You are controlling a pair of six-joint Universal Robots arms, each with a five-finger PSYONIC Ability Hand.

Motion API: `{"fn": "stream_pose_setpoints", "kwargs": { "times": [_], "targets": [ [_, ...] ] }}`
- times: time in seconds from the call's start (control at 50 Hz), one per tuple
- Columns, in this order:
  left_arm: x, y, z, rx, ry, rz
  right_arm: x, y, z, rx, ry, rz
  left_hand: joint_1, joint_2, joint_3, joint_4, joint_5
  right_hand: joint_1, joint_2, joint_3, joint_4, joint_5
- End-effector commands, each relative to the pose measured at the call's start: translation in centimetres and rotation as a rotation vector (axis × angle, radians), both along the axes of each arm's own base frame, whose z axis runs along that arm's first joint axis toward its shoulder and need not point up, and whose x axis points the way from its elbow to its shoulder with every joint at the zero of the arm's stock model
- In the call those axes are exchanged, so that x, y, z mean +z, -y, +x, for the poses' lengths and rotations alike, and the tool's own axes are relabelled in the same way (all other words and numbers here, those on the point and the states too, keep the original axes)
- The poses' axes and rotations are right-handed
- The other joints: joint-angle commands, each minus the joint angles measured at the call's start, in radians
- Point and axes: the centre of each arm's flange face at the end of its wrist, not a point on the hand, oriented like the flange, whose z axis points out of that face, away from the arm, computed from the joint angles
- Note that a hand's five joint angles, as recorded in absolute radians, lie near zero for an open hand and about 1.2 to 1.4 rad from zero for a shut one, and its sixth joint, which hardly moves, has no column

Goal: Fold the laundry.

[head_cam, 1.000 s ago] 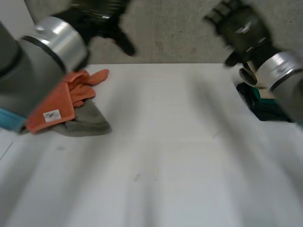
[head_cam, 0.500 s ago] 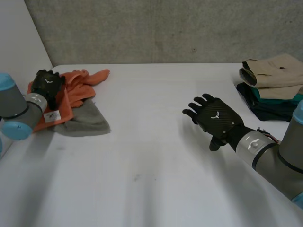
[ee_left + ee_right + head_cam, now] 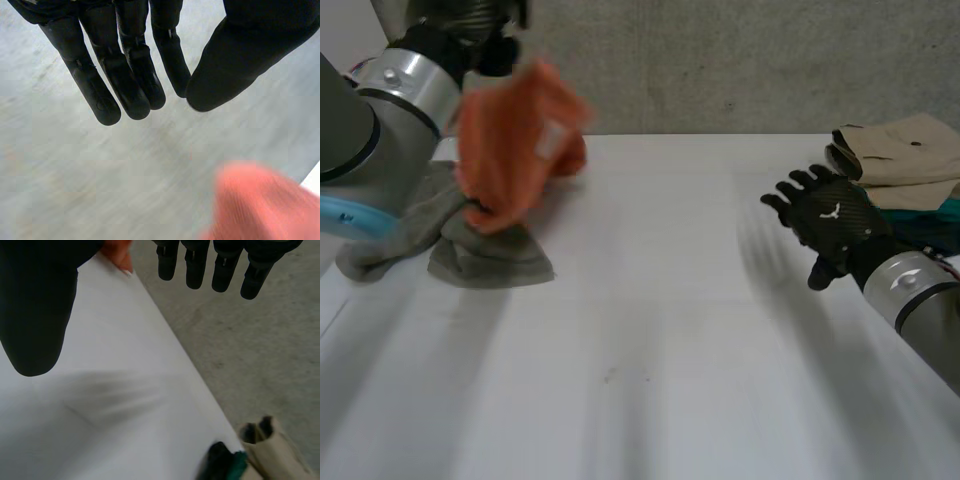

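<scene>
While orange cloth hangs aloft, its white label shows — writing unreadable.

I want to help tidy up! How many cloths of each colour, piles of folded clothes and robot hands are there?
Orange cloth: 1
Grey cloth: 1
Pile of folded clothes: 1
Robot hands: 2, the left hand and the right hand
Total: 5
</scene>
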Motion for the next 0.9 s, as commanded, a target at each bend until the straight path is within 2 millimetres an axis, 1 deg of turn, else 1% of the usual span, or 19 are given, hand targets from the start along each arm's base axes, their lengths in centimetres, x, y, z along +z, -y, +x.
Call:
{"fn": "stream_pose_setpoints", "kwargs": {
  "times": [0.02,0.06,0.12,0.2,0.26,0.3,0.34,0.36,0.38,0.42,0.46,0.5,0.52,0.54,0.56,0.64,0.7,0.78,0.9],
  "targets": [
    [-1.8,-8.5,-4.8,-0.256,-0.04,0.134,1.5,0.6,-1.2,-0.065,0.09,0.012,0.466,0.205,0.208,0.198,0.204,-0.05,-0.034,-0.029,-0.031,-0.049],
    [-3.4,-10.3,-5.8,-0.298,-0.01,0.185,1.8,1.1,-1.7,-0.088,0.15,0.038,0.466,0.205,0.208,0.198,0.204,-0.05,-0.034,-0.029,-0.031,-0.049],
    [-5.1,-11.8,-6.4,-0.326,0.026,0.244,2.4,1.9,-2.3,-0.11,0.241,0.074,0.466,0.205,0.208,0.198,0.204,-0.05,-0.034,-0.029,-0.031,-0.049],
    [-5.8,-12.8,-6.5,-0.34,0.043,0.269,2.5,2.5,-2.3,-0.114,0.309,0.152,0.466,0.205,0.208,0.198,0.204,-0.05,-0.034,-0.029,-0.031,-0.049],
    [-5.7,-13.1,-6.6,-0.345,0.043,0.265,1.3,3.1,-2.1,-0.11,0.31,0.236,0.466,0.205,0.208,0.198,0.204,-0.05,-0.034,-0.029,-0.031,-0.049],
    [-6.3,-13.0,-6.7,-0.342,0.054,0.27,-0.1,3.5,-1.9,-0.112,0.304,0.323,0.466,0.205,0.208,0.198,0.204,-0.05,-0.034,-0.029,-0.031,-0.049],
    [-6.7,-12.4,-6.5,-0.325,0.064,0.274,-0.9,3.6,-1.8,-0.11,0.299,0.368,-0.133,-0.393,-0.39,-0.4,-0.394,-0.05,-0.034,-0.029,-0.031,-0.049],
    [-7.9,-11.6,-6.7,-0.309,0.091,0.287,-1.3,3.4,-1.8,-0.11,0.291,0.397,-0.7,-0.96,-0.957,-0.968,-0.962,-0.05,-0.034,-0.029,-0.031,-0.049],
    [-8.7,-11.1,-6.9,-0.297,0.113,0.293,-1.4,3.4,-1.8,-0.111,0.285,0.398,-0.756,-1.017,-1.014,-1.024,-1.018,-0.05,-0.034,-0.029,-0.031,-0.049],
    [-10.3,-9.6,-6.9,-0.26,0.165,0.294,-1.5,3.2,-1.8,-0.111,0.281,0.405,-0.703,-0.964,-0.96,-0.971,-0.965,-0.05,-0.034,-0.029,-0.031,-0.049],
    [-12.6,-5.9,-5.9,-0.152,0.266,0.272,-1.7,3.1,-1.9,-0.118,0.278,0.411,-0.703,-0.963,-0.96,-0.97,-0.965,-0.05,-0.034,-0.029,-0.031,-0.049],
    [-13.8,-3.8,-5.1,-0.089,0.324,0.259,-1.9,2.9,-1.9,-0.118,0.277,0.42,-0.691,-0.952,-0.948,-0.959,-0.953,-0.05,-0.034,-0.029,-0.031,-0.049],
    [-15.5,-1.3,-3.9,-0.02,0.398,0.249,-2.0,2.9,-2.0,-0.12,0.277,0.423,-0.682,-0.943,-0.94,-0.95,-0.944,-0.05,-0.034,-0.029,-0.031,-0.049],
    [-16.3,-0.1,-3.4,0.014,0.434,0.241,-2.1,2.8,-2.0,-0.121,0.276,0.426,-0.682,-0.943,-0.939,-0.95,-0.944,-0.05,-0.034,-0.029,-0.031,-0.049],
    [-18.0,2.1,-2.3,0.066,0.5,0.232,-2.2,2.8,-2.0,-0.121,0.275,0.428,-0.673,-0.934,-0.931,-0.941,-0.935,-0.05,-0.034,-0.029,-0.031,-0.049],
    [-20.3,6.1,-0.3,0.117,0.591,0.2,-2.4,2.6,-1.9,-0.115,0.261,0.427,-0.629,-0.89,-0.887,-0.897,-0.891,-0.05,-0.034,-0.029,-0.031,-0.049],
    [-20.6,7.7,0.0,0.083,0.566,0.18,-2.8,2.6,-1.8,-0.113,0.238,0.426,-0.632,-0.893,-0.89,-0.9,-0.894,-0.05,-0.034,-0.029,-0.031,-0.049],
    [-21.8,9.5,-0.6,-0.045,0.473,0.187,-3.1,2.3,-1.8,-0.106,0.202,0.415,-0.623,-0.884,-0.881,-0.891,-0.885,-0.05,-0.034,-0.029,-0.031,-0.049],
    [-23.4,11.7,-0.8,-0.063,0.419,0.187,-4.0,2.1,-1.8,-0.098,0.167,0.419,-0.57,-0.831,-0.828,-0.838,-0.832,-0.05,-0.034,-0.029,-0.031,-0.049]
  ]
}}
